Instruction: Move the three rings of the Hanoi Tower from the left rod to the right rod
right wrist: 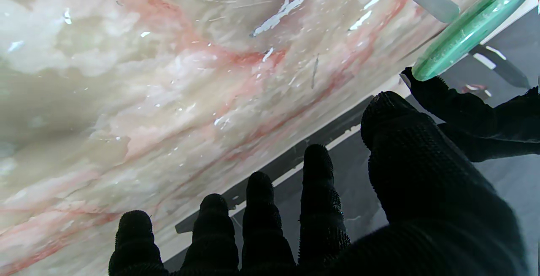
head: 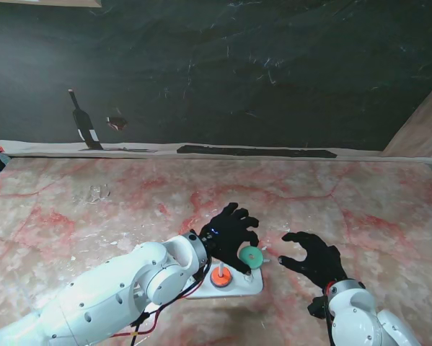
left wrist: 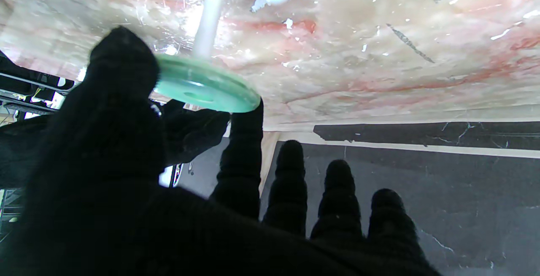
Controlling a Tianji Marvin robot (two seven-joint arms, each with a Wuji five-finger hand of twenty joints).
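Nearest me, my left hand [head: 226, 229] pinched the green ring [head: 252, 256] clear of its rod, my right hand [head: 313, 258] splayed empty; next, I judged, threading the right rod.

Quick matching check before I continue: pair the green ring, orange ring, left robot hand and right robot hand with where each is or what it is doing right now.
Things:
1. green ring
2. orange ring
3. left robot hand
4. right robot hand

States:
A. open, holding nothing, to the right of the white base
B. shut on a ring
C. lying on the base around a rod
D. tilted, held up off the base by fingertips

Pairs: 1-D, 2-C, 3-B, 4-A
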